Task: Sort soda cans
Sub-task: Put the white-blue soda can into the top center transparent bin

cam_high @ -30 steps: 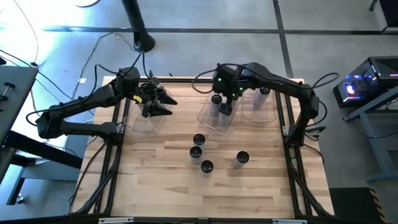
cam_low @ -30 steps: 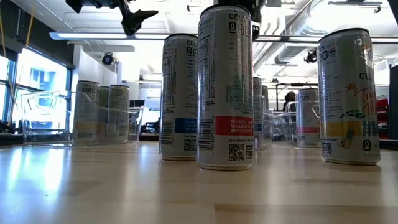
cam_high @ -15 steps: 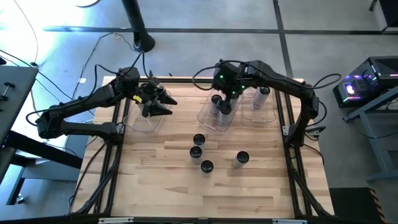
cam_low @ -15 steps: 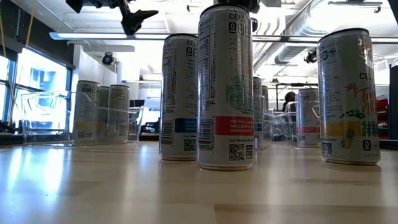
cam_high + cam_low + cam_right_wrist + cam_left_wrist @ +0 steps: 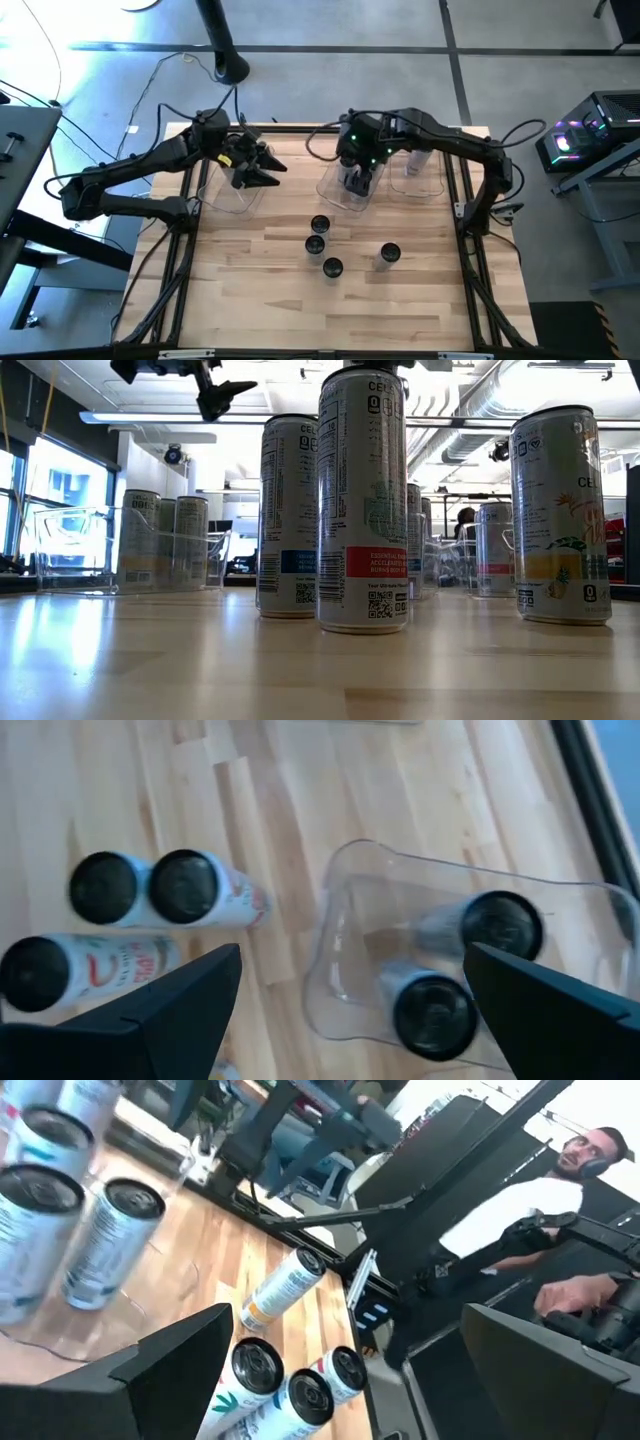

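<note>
Several soda cans (image 5: 320,245) with dark tops stand in a loose cluster mid-table; in the low view the nearest can (image 5: 362,500) fills the centre. More cans stand in the middle clear bin (image 5: 345,188), the right bin (image 5: 420,172) and the left bin (image 5: 130,545). My left gripper (image 5: 272,170) hovers open over the left bin (image 5: 235,190), high in the low view (image 5: 235,388). My right gripper (image 5: 358,178) hangs open over the middle bin; its wrist view (image 5: 350,955) looks down on two cans (image 5: 430,1010) inside.
The three clear bins line the table's far side. Bare wood lies toward the near edge (image 5: 320,320) and on both sides of the can cluster. A person in a white shirt (image 5: 510,1210) sits beyond the table in the left wrist view.
My right gripper has moved a little toward the table's left and near edge, staying over the middle bin. My left gripper has drifted slightly toward the right. No can has moved.
</note>
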